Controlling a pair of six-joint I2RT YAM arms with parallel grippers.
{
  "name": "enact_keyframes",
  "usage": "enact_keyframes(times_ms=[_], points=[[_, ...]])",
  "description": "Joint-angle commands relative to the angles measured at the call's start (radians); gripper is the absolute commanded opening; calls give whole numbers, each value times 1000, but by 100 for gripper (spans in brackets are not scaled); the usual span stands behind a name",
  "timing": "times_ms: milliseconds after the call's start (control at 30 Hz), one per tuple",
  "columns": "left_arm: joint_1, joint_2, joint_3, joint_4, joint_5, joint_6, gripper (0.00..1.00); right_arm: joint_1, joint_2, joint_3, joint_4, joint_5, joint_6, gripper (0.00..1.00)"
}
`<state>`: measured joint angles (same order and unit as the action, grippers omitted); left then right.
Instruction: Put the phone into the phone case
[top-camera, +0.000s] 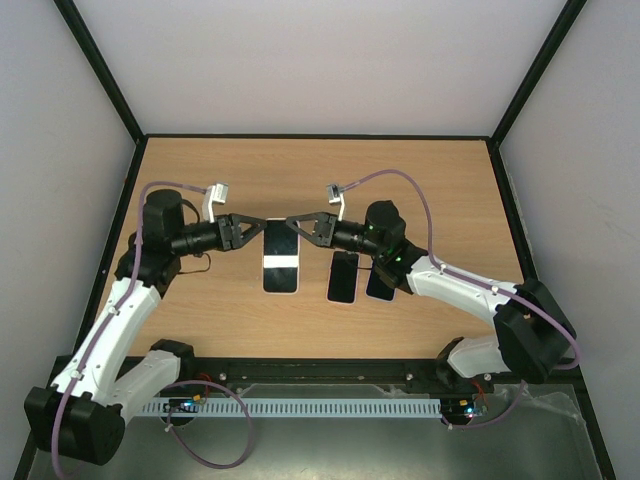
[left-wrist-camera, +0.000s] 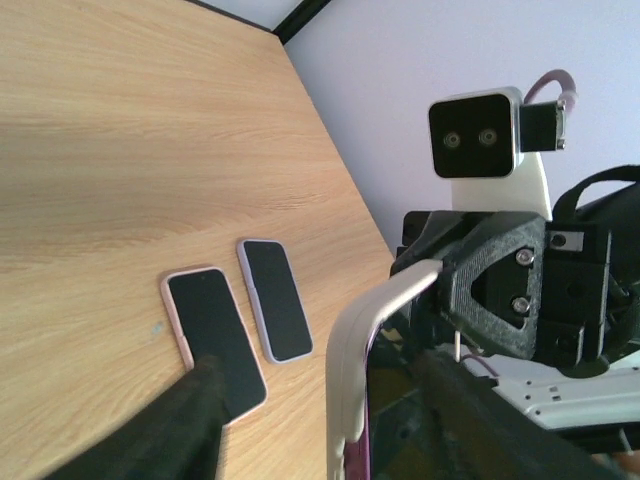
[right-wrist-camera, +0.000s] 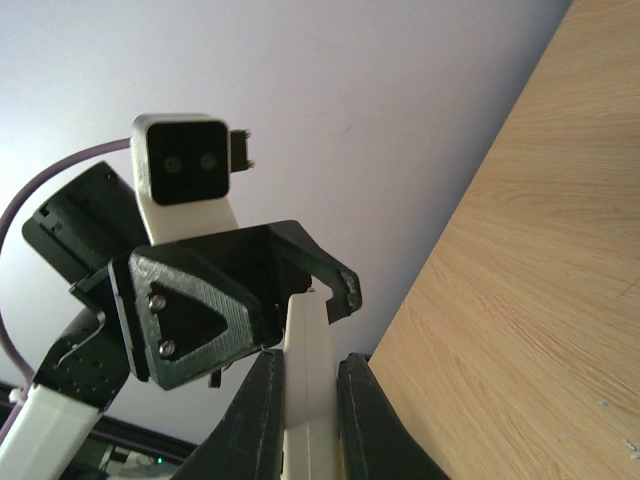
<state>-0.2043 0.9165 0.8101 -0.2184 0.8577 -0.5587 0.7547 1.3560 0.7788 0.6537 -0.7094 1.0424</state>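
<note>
Bright, soft, even light fills every view, and its source cannot be told. The worktop (top-camera: 320, 180) carries only faint shadows under the arms. Close to the wrist cameras things blur. The left hand (left-wrist-camera: 320, 365) is a pair of dark smears, and the phone case (right-wrist-camera: 308, 420) pinched in the right hand (right-wrist-camera: 307, 365) looks soft. The worktop beyond stays sharp.

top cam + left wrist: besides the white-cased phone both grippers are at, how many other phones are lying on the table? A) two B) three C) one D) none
A: a pink-cased phone and a pale-cased phone lie flat side by side on the table, to the right of the white-cased phone.
</note>
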Motion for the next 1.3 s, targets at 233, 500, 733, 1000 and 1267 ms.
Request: enact_keyframes(times_ms=[233,500,733,1000,1267], points=[[5,-76,-80,11,74,-90,78,-15,-27,45,103,170,137,2],[5,-107,-170,47,134,-135,77,-21,-43,7,164,258,166,2],[5,-121,-195,105,162,-191,43,-21,-31,-10,197,268,183,2],[6,-103,-137,-34,46,-91,3,-20,-26,-30,166,257,143,2],[5,-95,-135,-38,11,-92,4,-27,27,-48,185,221,132,3]])
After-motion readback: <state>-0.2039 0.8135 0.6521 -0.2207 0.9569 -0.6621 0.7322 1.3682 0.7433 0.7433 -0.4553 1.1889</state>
